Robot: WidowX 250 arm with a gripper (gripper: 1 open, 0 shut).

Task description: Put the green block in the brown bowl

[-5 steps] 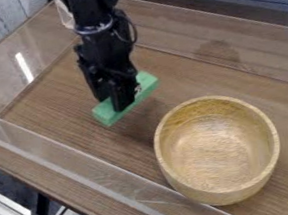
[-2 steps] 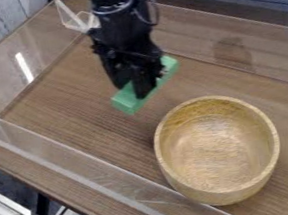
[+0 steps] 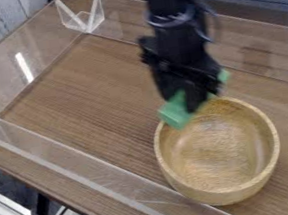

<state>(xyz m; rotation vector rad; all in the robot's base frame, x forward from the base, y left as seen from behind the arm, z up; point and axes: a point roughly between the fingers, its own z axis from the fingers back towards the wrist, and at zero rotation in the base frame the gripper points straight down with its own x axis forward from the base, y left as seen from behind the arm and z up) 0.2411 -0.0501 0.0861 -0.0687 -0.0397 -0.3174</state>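
Note:
My gripper [image 3: 190, 97] hangs from the black arm over the far left rim of the brown bowl [image 3: 222, 159]. It is shut on the green block [image 3: 179, 111], whose lower end sticks out below the black fingers [image 3: 200, 83] just above the rim. The block is tilted and lifted off the table. The bowl is round, light tan wood, with nothing inside it.
The wooden table [image 3: 77, 89] is boxed in by clear acrylic walls [image 3: 46, 159] at the front and left. A clear plastic stand [image 3: 82, 14] sits at the back left.
The arm has carried the green block up off the table and to the right, from the table's middle to above the bowl's left rim.

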